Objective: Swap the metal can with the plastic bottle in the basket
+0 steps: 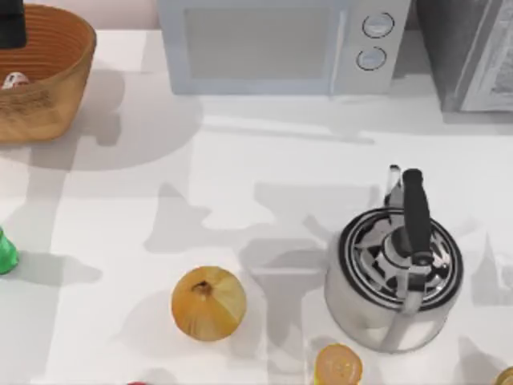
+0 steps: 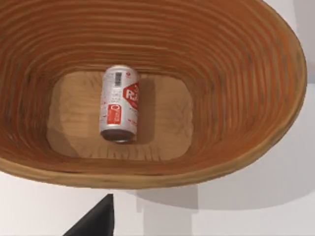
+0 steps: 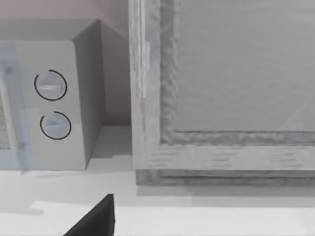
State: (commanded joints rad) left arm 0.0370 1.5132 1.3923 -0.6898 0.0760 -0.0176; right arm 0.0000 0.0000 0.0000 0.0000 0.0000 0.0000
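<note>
At the far left of the tabletop, in the back corner, sits the basket. The left arm hangs over it, seen from above as a dark shape at the basket's back rim. The left wrist view looks straight down into the basket, where the can lies on its side on the flat floor, about the middle of it, red-and-white label up and its dull end facing the near wall. One dark fingertip of the left tool pokes into that view outside the basket's rim, over bare tabletop, well apart from the can and not touching it. I cannot tell how far the tool is open; it has hold of nothing visible. From above, a pale bit of the can shows inside the basket.

The bottle stands at the left edge, well in front of the basket and outside it. Further right, near the front, lies an onion. Behind it, at the back, stands a microwave. Right of the onion is a steel kettle, with a yellow container just in front of it.

The right tool shows one dark fingertip in its wrist view, facing the microwave's knobs; its opening cannot be told.
</note>
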